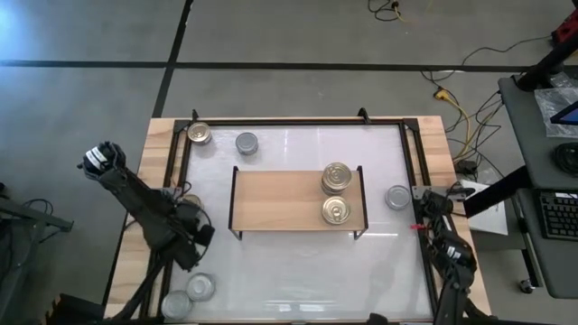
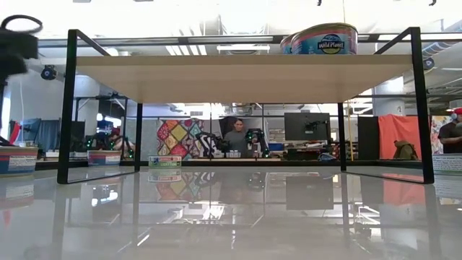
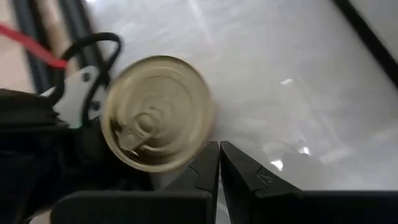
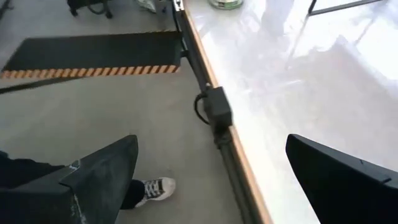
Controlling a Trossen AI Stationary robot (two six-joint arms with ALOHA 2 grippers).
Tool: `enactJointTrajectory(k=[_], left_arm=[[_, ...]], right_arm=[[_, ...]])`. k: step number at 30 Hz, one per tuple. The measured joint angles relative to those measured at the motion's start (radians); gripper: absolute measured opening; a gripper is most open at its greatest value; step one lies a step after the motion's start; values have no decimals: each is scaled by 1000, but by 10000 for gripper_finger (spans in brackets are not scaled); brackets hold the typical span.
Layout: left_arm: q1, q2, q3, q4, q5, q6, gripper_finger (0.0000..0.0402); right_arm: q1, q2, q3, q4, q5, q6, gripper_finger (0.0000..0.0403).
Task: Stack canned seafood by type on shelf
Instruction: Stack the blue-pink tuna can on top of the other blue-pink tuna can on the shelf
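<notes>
1. Right now my left hand [image 3: 219, 163] hangs low at the desk's left edge with its fingers pressed together, holding nothing; a gold-topped tin [image 3: 157, 112] lies just beside the fingertips, not between them.
2. Judging from that, the risk is plain: with the fingers this narrow, any push forward would shove the tin sideways toward the desk's border rather than take it, so I would need to spread them first.
3. Near my left arm, two silver-topped tins [image 1: 191, 294] sit at the desk's front-left corner.
4. My right hand [image 4: 211, 168] waits wide apart over the desk's front edge, empty.
5. Farther in, the shelf [image 1: 280, 199] carries gold-topped tins [image 1: 337, 192] toward its right end.
6. Beyond it, a gold tin [image 1: 199, 134] and a silver tin [image 1: 247, 143] stand at the back-left, and another silver tin [image 1: 397, 197] right of the shelf.
</notes>
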Motion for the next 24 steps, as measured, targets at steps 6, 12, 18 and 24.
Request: enactJointTrajectory(k=[6,12,18,24], left_arm=[[57,56,-1,-49,-12,-167,0],[83,146,1,-69,-21,-238,0],[89,239,0,-53,34,-202,0],[91,289,-1,-28,96,-120,0]], right_arm=[[-5,-27,0,-23,19,-31,400],[-2,-42,0,-36,17,-45,400],[12,-43,-1,-37,13,-61,400],[21,-49,-1,-32,13,-65,400]])
